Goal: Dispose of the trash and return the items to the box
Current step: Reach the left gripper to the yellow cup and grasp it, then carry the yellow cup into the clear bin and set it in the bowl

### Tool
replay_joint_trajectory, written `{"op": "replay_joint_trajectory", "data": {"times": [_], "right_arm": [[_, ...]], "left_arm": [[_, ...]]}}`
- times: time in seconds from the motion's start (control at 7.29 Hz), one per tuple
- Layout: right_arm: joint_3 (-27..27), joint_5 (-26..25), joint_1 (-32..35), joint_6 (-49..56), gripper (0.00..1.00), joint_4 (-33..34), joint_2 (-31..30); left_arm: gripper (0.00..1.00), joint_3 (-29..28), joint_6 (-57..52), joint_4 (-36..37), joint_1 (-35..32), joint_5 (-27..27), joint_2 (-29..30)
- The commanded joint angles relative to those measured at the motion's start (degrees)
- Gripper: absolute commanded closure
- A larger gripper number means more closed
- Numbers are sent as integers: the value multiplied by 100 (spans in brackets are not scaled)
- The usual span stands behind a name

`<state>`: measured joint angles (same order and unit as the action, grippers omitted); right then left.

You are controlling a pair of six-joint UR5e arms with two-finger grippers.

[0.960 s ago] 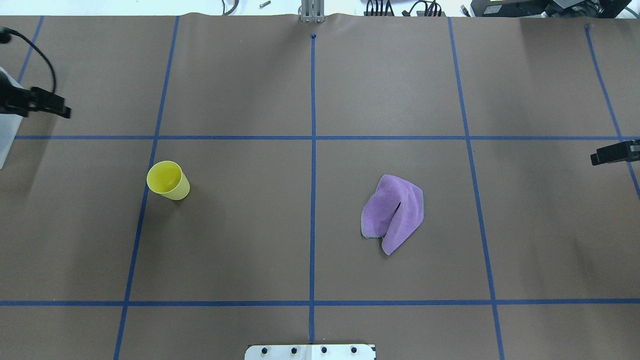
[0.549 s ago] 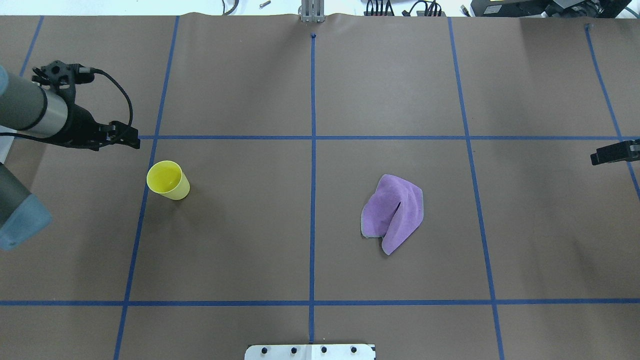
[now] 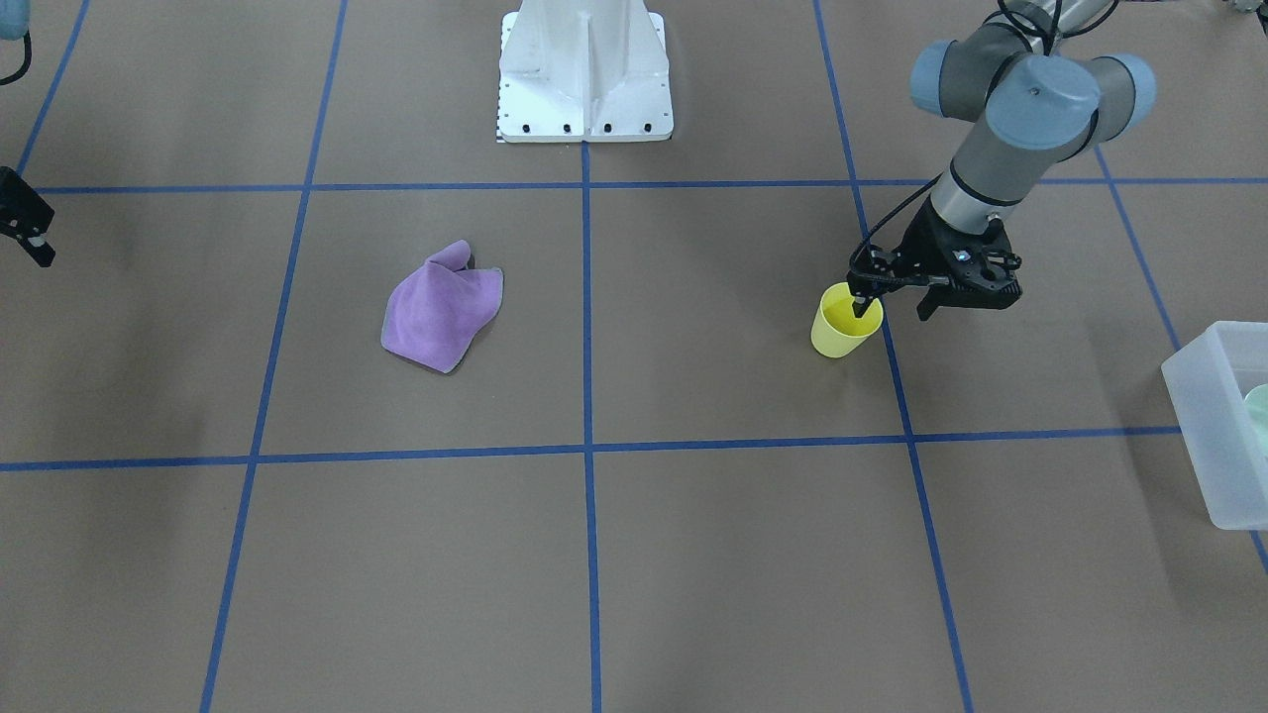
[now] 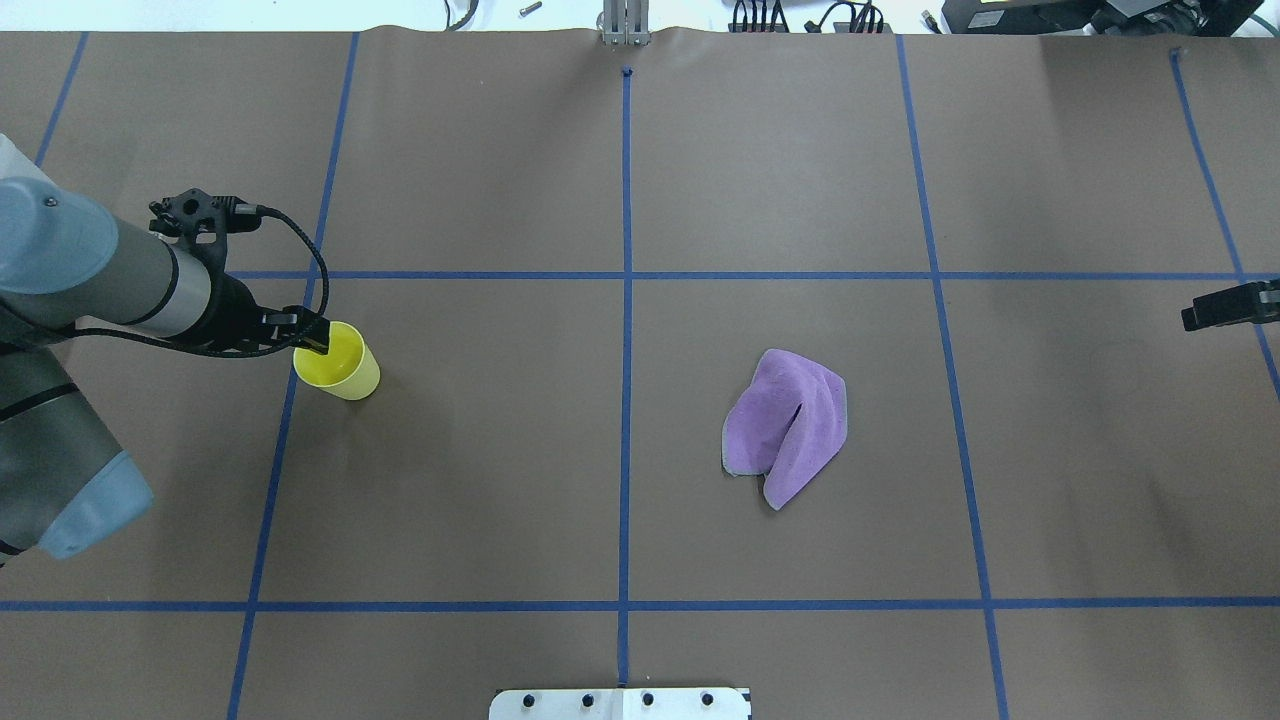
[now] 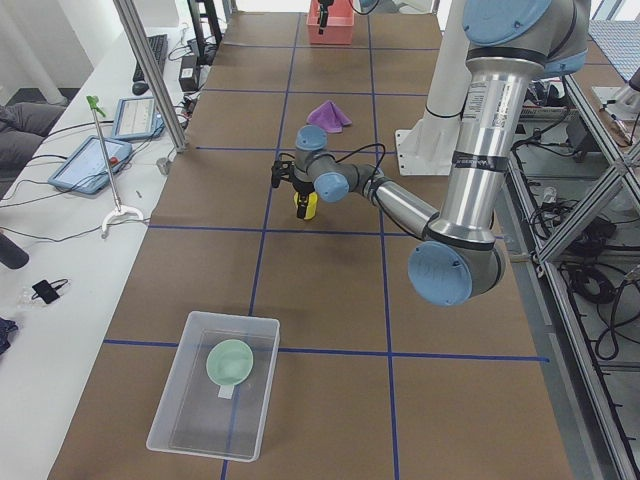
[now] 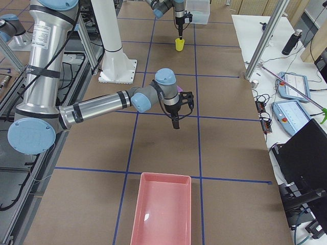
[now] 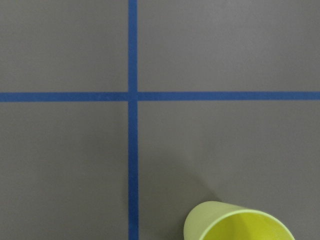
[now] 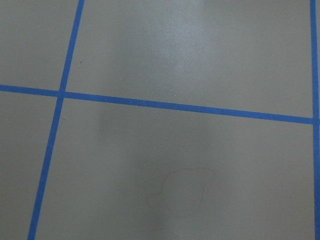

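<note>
The yellow cup [image 4: 340, 365] stands upright left of the table's middle; it also shows in the front view [image 3: 840, 329] and at the bottom of the left wrist view [image 7: 240, 225]. My left gripper [image 3: 892, 309] is open and straddles the cup's rim, with one finger inside the cup and the other outside; it also shows in the overhead view [image 4: 305, 340]. The mint-green bowl [image 5: 230, 362] lies inside the translucent box [image 5: 200, 420] at the table's left end. My right gripper [image 6: 176, 124] hangs open and empty above bare table at the right side [image 4: 1195, 316].
A crumpled purple cloth [image 4: 785, 425] lies right of the centre line. A pink tray [image 6: 161, 212] sits at the table's right end. The white robot base [image 3: 584, 69] stands at the near middle edge. Blue tape lines grid the brown table.
My left arm has swung in from the left edge and come down to the cup, so one finger is now inside it. The cup, cloth and right gripper have not moved.
</note>
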<state>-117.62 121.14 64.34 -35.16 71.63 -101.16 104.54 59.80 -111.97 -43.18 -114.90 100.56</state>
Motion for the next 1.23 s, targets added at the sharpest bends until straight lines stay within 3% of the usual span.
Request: {"op": "replay_joint_trajectory", "data": {"times": [0.0, 0.14, 0.69, 0.82, 1.1], "right_arm": [[20, -3, 0, 9, 0, 0, 0], [12, -3, 0, 0, 0, 0, 0], [12, 6, 0, 9, 0, 0, 0], [3, 6, 0, 0, 0, 0, 0], [-6, 14, 0, 0, 0, 0, 0]], "left_arm": [[77, -47, 311, 0, 239, 160, 155], [100, -39, 348, 0, 240, 161, 156], [100, 337, 296, 61, -48, 30, -18], [100, 409, 261, 53, -450, -354, -254], [100, 445, -1311, 44, -1522, -927, -946]]}}
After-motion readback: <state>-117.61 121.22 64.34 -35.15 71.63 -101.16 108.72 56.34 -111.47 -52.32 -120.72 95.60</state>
